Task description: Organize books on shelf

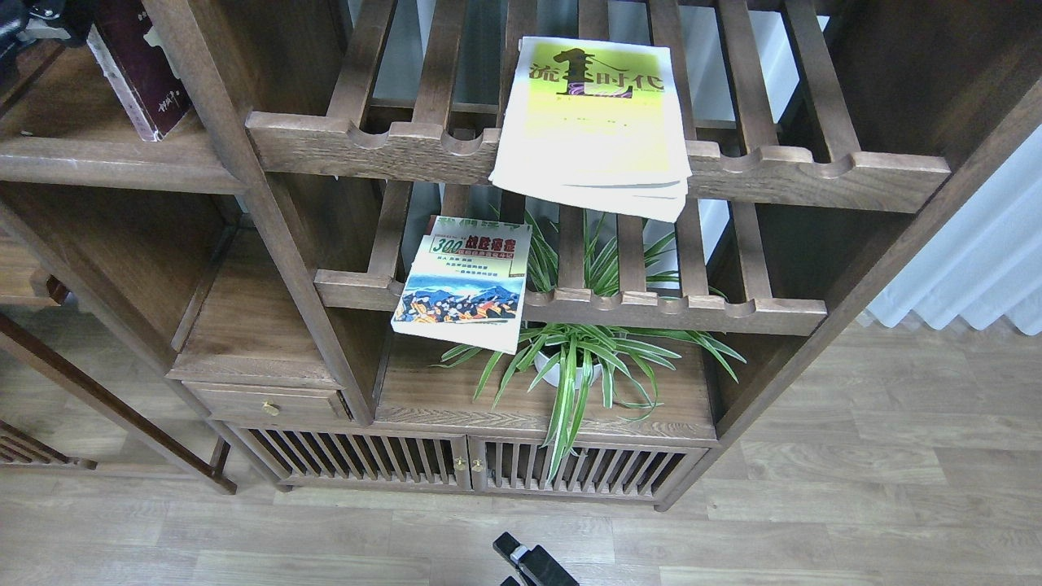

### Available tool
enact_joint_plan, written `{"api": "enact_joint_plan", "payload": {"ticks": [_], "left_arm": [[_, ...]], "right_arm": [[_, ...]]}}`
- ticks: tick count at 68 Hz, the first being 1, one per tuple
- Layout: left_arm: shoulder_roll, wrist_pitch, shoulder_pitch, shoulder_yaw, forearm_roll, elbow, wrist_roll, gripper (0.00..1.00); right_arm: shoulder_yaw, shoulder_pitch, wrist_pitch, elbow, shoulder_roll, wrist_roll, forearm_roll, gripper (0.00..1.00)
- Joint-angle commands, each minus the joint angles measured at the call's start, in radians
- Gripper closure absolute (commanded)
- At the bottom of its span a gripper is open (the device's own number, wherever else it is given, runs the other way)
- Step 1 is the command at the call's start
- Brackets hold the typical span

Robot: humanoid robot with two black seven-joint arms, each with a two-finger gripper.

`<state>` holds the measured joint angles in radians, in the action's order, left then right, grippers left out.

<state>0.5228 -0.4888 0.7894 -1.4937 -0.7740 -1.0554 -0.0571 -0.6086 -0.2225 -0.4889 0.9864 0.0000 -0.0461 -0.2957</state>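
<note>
**Books near the edges**

The maroon book (138,69) leans on the shelf (98,150), top left. The left gripper (37,12) is beside it; I cannot tell its grip. The yellow-green book (594,114) and "300" book (464,281) hang over rack rails.

Maroon book (138,65), yellow-green paperback (594,114), dark-brown shelf (98,155)
</note>
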Motion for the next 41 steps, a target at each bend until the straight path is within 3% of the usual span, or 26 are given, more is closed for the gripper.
{"api": "enact_joint_plan", "payload": {"ticks": [1,41], "left_arm": [[0.000,0.000,0.005,-0.023,0.002,-0.009,-0.001,0.64],[-0.001,0.000,0.050,-0.069,0.059,-0.034,0.002,0.59]], "right_arm": [[0.000,0.000,0.000,0.000,0.000,0.000,0.000,0.00],[0.000,0.000,0.000,0.000,0.000,-0.001,0.000,0.00]]}}
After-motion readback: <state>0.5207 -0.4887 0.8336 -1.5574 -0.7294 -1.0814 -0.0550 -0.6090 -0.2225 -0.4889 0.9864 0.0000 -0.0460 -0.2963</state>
